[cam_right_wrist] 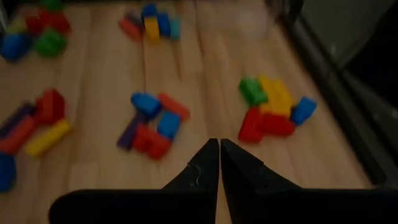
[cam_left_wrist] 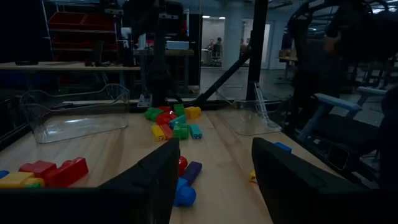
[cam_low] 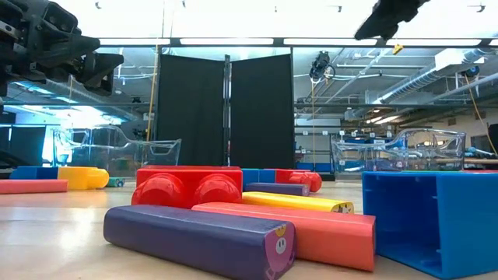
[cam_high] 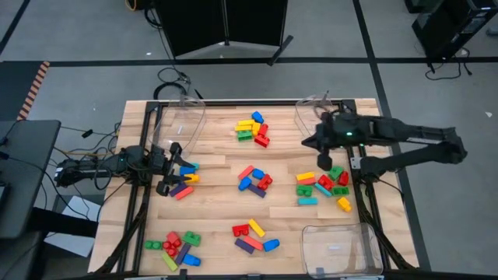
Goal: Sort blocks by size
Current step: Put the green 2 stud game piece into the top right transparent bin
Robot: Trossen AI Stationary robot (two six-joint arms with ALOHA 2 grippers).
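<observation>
The blocks lie in several loose clusters on the wooden table: one at the far centre [cam_high: 253, 128], one in the middle [cam_high: 255, 180], one at the right [cam_high: 323, 187], one at the left [cam_high: 184, 180], and two near the front edge [cam_high: 175, 249] [cam_high: 253, 236]. My left gripper [cam_high: 173, 167] stands open and level at the table's left, raised above the left cluster, with nothing between its fingers [cam_left_wrist: 214, 186]. My right gripper [cam_high: 310, 142] is shut and empty. It hangs raised above the table's right half and slants down toward the middle cluster [cam_right_wrist: 152, 124].
Three clear plastic bins stand on the table: far left [cam_high: 183, 120], far right [cam_high: 315, 113] and near right [cam_high: 334, 249]. Bare wood shows between the clusters. In the low view a purple bar [cam_low: 194, 237] and a blue brick [cam_low: 432, 222] lie close to the front edge.
</observation>
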